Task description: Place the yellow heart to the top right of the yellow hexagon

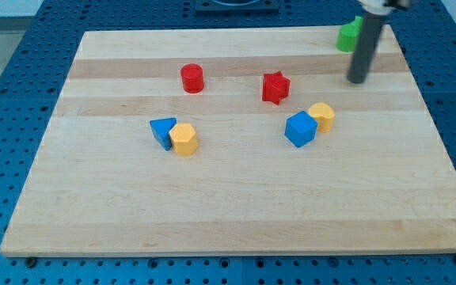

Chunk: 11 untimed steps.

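The arm has no pincer, so there is nothing to open, close or hold. It ends in a straight dark rod, and the tip [357,80] rests on the desk [236,214] near the view's top right. A green block [347,36] peeks out from behind the rod, higher up; its shape is hard to tell.

The yellow heart [321,116] seems to be the rounder yellow block, down and to the view's left of the tip, near it but not touching. It sits right against a blue cube [300,129]. The yellow hexagon [184,138] is far off to the view's left, touching a blue triangle [162,131].

Things could go wrong here. If the tip pushes the heart from where it is now, the blue cube may get shoved along too. The heart is small and smooth, so it could spin and slip off the thin rod. A red star [275,87] and a red round block [192,78] lie near the way over and could get bumped. A push that is too long could hit the hexagon and move it.

The blocks look like hard, shiny plastic. The desk is pale wood with long stripes.
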Each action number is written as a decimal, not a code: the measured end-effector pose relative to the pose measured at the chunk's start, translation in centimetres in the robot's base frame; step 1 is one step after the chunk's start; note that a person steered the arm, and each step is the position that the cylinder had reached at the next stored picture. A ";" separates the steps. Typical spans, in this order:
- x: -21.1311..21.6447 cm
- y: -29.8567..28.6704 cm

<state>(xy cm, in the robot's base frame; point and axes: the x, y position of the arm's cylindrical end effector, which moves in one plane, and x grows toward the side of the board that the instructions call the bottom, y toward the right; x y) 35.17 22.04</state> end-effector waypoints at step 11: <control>9.2 -25.1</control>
